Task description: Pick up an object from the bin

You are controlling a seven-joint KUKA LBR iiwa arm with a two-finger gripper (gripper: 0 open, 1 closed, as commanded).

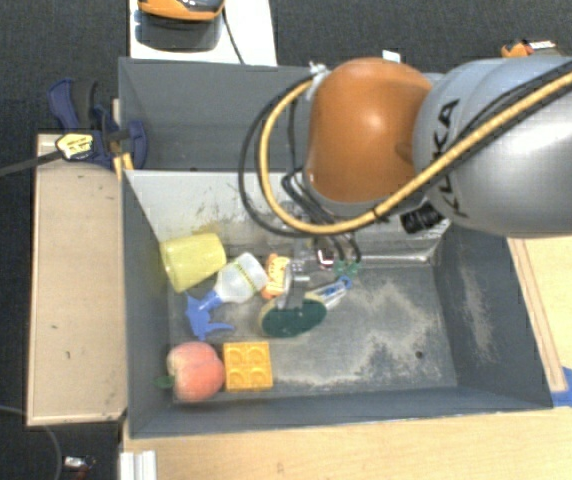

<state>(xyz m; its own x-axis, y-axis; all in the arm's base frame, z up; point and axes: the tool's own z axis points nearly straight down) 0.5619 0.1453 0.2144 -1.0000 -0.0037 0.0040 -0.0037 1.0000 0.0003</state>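
Note:
My gripper hangs low in the middle of the bin, under the arm's orange cover. It is just above a dark green oval thing and a thin blue and white piece that lies against it. A small orange and white thing sits right at the gripper's left side. A white bottle-like piece lies a little further left.
Along the left wall lie a yellow cup on its side, a blue plastic piece, a red-yellow apple and a yellow toy brick. The bin floor to the right of the gripper is bare grey metal.

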